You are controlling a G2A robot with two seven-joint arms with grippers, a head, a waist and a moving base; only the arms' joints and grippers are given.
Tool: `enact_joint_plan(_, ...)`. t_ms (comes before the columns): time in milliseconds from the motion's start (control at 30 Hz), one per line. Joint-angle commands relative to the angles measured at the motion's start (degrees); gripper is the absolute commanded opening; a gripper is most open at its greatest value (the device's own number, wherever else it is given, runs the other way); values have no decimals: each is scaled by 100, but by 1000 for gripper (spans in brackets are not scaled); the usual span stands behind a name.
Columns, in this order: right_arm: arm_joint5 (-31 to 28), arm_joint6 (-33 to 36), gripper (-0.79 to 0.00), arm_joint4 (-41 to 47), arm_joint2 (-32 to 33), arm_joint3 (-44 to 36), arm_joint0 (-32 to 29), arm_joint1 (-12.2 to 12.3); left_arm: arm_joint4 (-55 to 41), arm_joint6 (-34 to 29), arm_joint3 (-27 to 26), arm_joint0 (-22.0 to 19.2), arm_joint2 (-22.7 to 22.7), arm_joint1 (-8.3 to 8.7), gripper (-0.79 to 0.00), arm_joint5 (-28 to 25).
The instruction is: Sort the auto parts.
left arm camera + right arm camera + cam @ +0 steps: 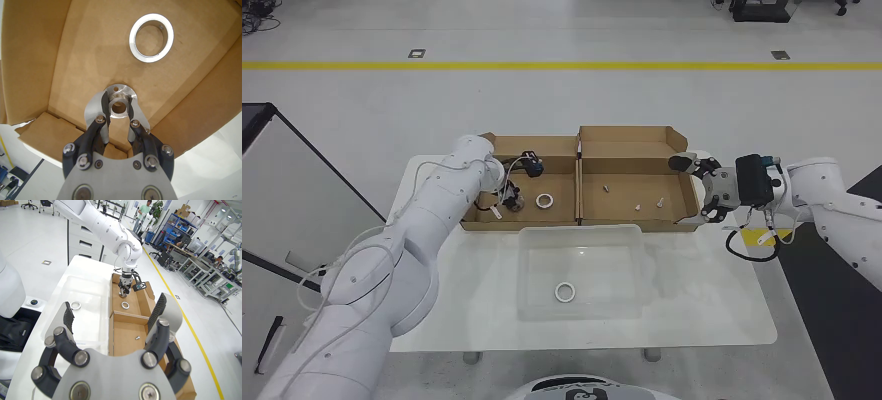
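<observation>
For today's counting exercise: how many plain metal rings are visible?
2: one ring in the clear bin, another ring in the left cardboard box; the arm may hide more.

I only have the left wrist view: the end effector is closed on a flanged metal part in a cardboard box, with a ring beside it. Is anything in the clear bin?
Observer: Yes. The top view shows one metal ring lying in the clear bin.
Operator: Where is the right arm?
Observer: The right end effector is open and empty at the far end of the second cardboard box, away from the left end effector and its flanged part.
Operator: What is in that second box?
Observer: Small fasteners lie scattered on its floor.
</observation>
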Motion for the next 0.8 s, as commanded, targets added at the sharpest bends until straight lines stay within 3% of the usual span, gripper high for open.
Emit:
enact_joint_plan(0, 0, 0, 0, 0, 0, 1, 0, 0, -27, -11, 91, -10, 0, -43, -714, -40)
enact_joint_plan(67, 0, 0, 0, 0, 0, 1, 0, 0, -103, -66, 170, -20, -18, -84, -529, -72)
enact_joint_plan(100, 0, 0, 0, 0, 0, 1, 0, 0, -128, -94, 203, -30, -24, -103, -486, -83)
enact_joint_plan(200, 0, 0, 0, 0, 0, 1, 0, 0, -168, -108, 303, -48, -37, -148, -459, -97)
enact_joint_plan(233, 0, 0, 0, 0, 0, 1, 0, 0, -166, -107, 347, -58, -39, -158, -332, -107)
enact_joint_plan(367, 0, 0, 0, 0, 0, 1, 0, 0, -207, 3, 489, -104, -76, -190, 0, -102)
enact_joint_plan(600, 0, 0, 0, 0, 0, 1, 0, 0, -310, 110, 565, -266, -168, -218, 0, -200)
enact_joint_plan(767, 0, 0, 0, 0, 0, 1, 0, 0, -589, 15, 484, -466, -311, -205, 0, -656)
